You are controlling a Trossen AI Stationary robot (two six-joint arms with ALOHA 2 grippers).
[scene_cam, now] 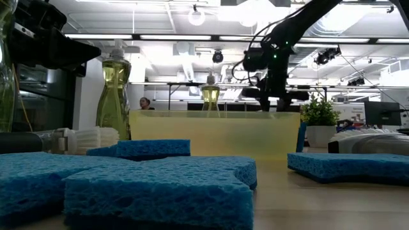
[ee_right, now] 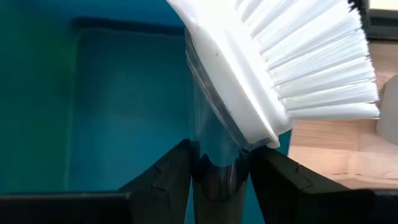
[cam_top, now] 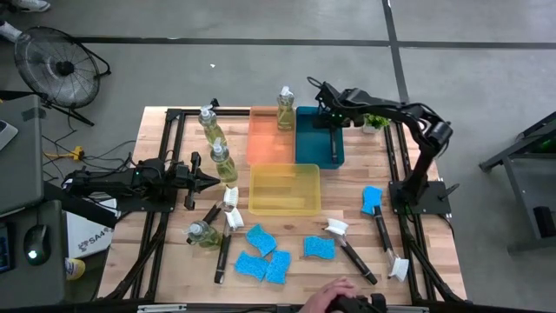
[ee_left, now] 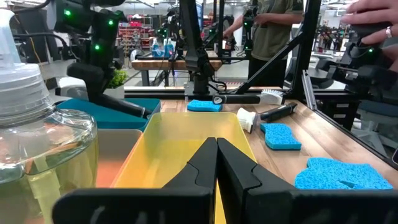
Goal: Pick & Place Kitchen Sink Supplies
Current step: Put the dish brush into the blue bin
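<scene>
From above, the right claw (cam_top: 333, 120) hangs over the teal tray (cam_top: 306, 148), dish brush (cam_top: 334, 143) handle running lengthwise down into it; left claw (cam_top: 207, 181) waits beside the yellow tray (cam_top: 284, 205). Right wrist view: fingers (ee_right: 163, 177) clamped on the brush neck, white head up, tray directly beneath. Left wrist: claw pressed together, holding nothing.

Brush (ee_right: 273, 68) w/ white head held over teal tray; sponges (cam_top: 261, 239), soap bottles (cam_top: 222, 163) on table.

Grey concrete floor (cam_top: 261, 22) w/ floor fan (cam_top: 59, 65), ceiling strip lights (scene_cam: 160, 37)
</scene>
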